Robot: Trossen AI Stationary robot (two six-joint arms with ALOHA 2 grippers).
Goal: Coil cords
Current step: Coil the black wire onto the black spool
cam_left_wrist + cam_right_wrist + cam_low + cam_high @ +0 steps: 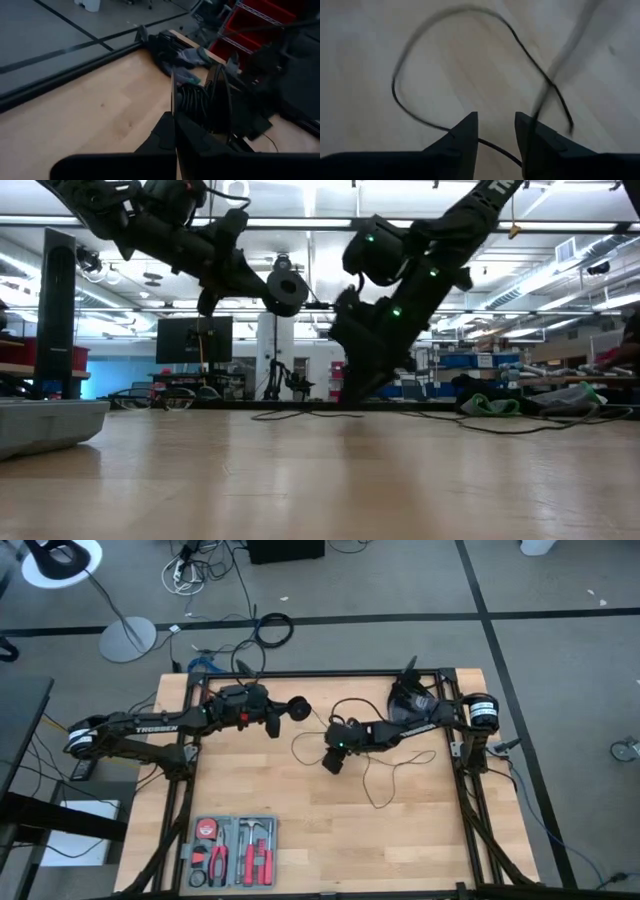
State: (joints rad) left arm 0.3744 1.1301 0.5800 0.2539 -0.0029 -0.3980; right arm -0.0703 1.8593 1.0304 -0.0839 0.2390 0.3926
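Note:
A thin black cord lies in loose loops (385, 775) on the wooden table, right of the middle. Its round black puck (297, 708) hangs in the air at the far middle, clear of the table in the low view (288, 290), with strands wound beside it (192, 102). My left gripper (275, 726) is shut right next to the puck. My right gripper (333, 762) points steeply down just above the table. Its fingers (496, 130) stand open on either side of a strand of the cord (490, 145) and are closing on it. My left gripper pinches a thin dark edge (172, 100) at the cord's puck end between its shut fingers. Whether this is the puck's rim or the cord itself I cannot tell. The puck (220, 105) sits edge-on beside the fingertips. The fingers are nearly level, and the puck is lifted clear of the table.
A grey tool tray (232, 850) with red-handled pliers sits at the near left and shows at the left edge of the low view (50, 425). A dark bundle of cloth (410, 698) lies at the far right by the right arm's base. Bare wood stretches across the near middle.

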